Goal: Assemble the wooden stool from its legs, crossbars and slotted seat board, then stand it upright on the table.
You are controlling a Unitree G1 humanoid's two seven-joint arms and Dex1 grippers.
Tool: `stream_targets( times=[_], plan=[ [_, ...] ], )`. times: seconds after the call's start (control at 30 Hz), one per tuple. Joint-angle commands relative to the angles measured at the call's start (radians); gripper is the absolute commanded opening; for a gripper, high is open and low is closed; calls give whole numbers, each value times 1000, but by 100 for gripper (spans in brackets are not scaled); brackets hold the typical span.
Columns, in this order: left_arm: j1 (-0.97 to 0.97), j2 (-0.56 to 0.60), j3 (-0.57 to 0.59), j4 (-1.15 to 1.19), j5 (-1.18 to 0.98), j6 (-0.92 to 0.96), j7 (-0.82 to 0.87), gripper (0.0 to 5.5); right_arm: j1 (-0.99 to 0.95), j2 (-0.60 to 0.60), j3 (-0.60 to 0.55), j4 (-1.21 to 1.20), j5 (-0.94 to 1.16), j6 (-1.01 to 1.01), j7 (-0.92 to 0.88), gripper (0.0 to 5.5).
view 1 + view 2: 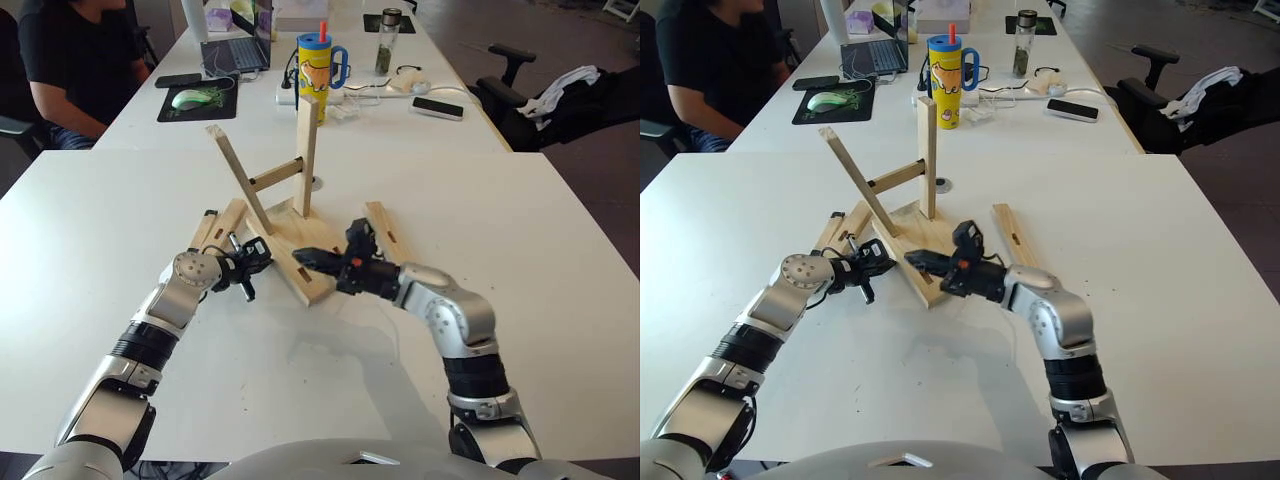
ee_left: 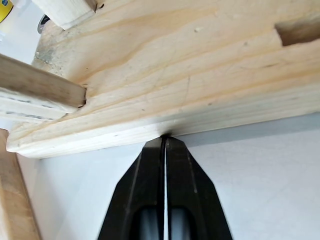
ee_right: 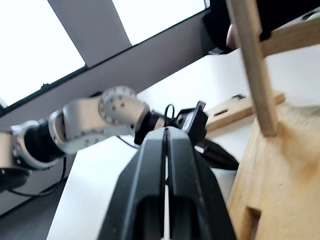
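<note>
a: what sits closest to the viewer?

b: a bare stretch of the white surface (image 1: 300, 380). beyond it, from left to right: two loose wooden pieces (image 1: 218, 222) lie flat side by side, and the left tool (image 1: 258, 258) hangs just over their near ends. its fingers are pressed together with nothing between them, and their tip touches the edge of the slotted seat board (image 2: 200, 85).

a: where is the board?

b: it lies flat at the middle of the surface. a tilted leg (image 1: 238, 175) and an upright leg (image 1: 307, 150) rise from it, joined by one crossbar (image 1: 275, 178). at the board's near corner is the right tool (image 1: 305, 260), fingers also closed on nothing. whether it touches the wood i cannot tell. to the right, one more loose slotted piece (image 1: 385, 232) lies just beside the board.

a: how far along is the stool?

b: roughly half, i judge. one leg pair is seated. the loose pieces are not yet fitted, and the stool has not been turned over to stand on its legs.
</note>
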Motion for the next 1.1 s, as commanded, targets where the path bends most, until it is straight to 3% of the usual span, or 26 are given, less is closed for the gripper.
stream_targets(
  times=[0.03, 0.2, 0.37, 0.8, 1.1],
  plan=[
    [-24, 20, 26, 35, 0, -9, -18, 3, -81, -25, -73, 119, -130, -28, -263, 0],
    [-47, 19, 38, 75, 11, -27, -19, 3, -92, -83, 83, 428, -360, -194, -344, 0],
    [-82, -13, 37, 83, 13, -34, -8, 3, -33, -82, 213, 463, -421, -243, -280, 0],
    [-196, -172, -44, 481, 87, -230, 6, 3, 67, -103, 270, 284, -392, -160, -204, 0],
    [-110, -86, 12, 319, 53, -180, -41, 3, 66, -137, 225, 136, -379, -130, -230, 0]
  ],
)
